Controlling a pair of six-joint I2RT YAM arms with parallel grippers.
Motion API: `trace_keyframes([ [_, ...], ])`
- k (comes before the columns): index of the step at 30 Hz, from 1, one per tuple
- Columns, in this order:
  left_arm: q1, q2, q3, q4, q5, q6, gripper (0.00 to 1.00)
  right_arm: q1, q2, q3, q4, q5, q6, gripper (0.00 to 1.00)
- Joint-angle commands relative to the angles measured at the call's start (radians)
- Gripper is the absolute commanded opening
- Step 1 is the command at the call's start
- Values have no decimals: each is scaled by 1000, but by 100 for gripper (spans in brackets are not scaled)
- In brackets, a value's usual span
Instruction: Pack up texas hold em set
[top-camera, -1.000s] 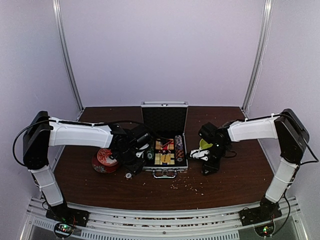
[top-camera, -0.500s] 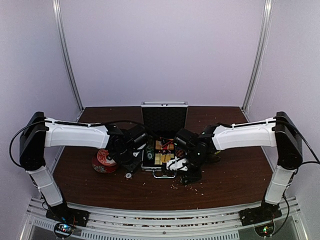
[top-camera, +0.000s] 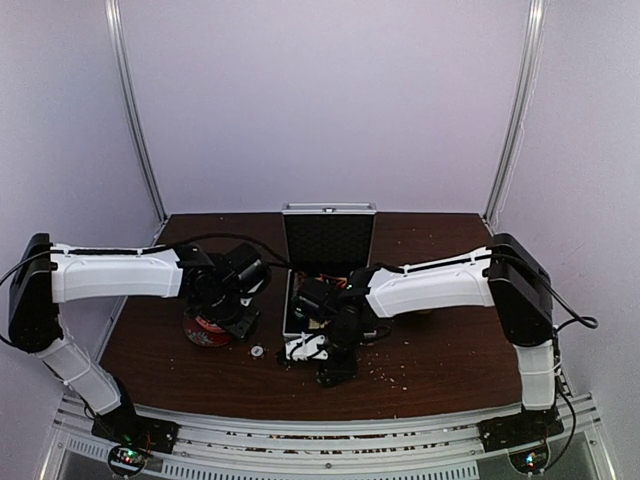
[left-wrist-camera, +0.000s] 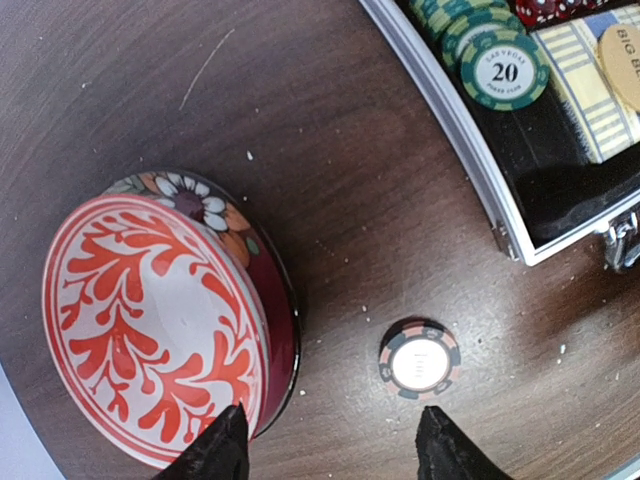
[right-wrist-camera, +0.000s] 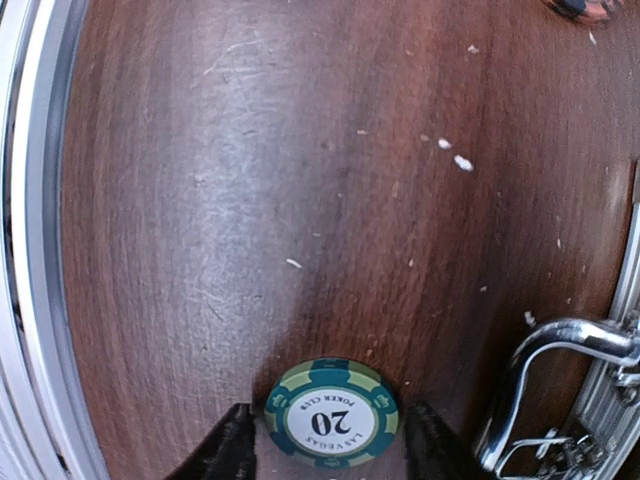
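The silver case (top-camera: 329, 212) stands open at mid-table, its rim (left-wrist-camera: 452, 152) showing in the left wrist view. Inside lie green 20 chips (left-wrist-camera: 505, 68), a tan deck (left-wrist-camera: 590, 95) and a round button (left-wrist-camera: 626, 62). A red-and-black chip (left-wrist-camera: 420, 360) (top-camera: 257, 351) lies flat on the table. My left gripper (left-wrist-camera: 335, 455) (top-camera: 232, 322) hovers open between that chip and the tin, holding nothing. A green 20 chip (right-wrist-camera: 332, 412) sits between the fingers of my right gripper (right-wrist-camera: 330, 445) (top-camera: 302, 349). A narrow gap shows on each side of it.
The round red tin with its white floral lid (left-wrist-camera: 150, 330) (top-camera: 203, 328) stands left of the case, close to my left finger. The case's handle (right-wrist-camera: 560, 345) is just behind my right gripper. Pale crumbs (top-camera: 375, 372) dot the table's front.
My right arm has swung left from the case's right side, across its front, to its near-left corner. My left arm has drawn back left, over the tin.
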Motion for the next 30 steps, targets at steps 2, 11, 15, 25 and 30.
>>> trace_keyframes([
  [2, 6, -18, -2, 2, -6, -3, 58, 8, -31, -9, 16, 12, 11, 62],
  [11, -81, 47, 142, -2, 48, 154, 56, -138, -311, -156, -26, -101, 7, 65],
  [15, -177, 150, 225, -1, 56, 241, 55, -279, -456, -335, 63, -156, 40, 65],
  [25, -295, 362, 347, 66, 214, 378, 62, -623, -782, -634, 366, -282, 163, 64],
  [30, -295, 417, 377, 65, 256, 393, 63, -680, -790, -645, 381, -269, 152, 65],
])
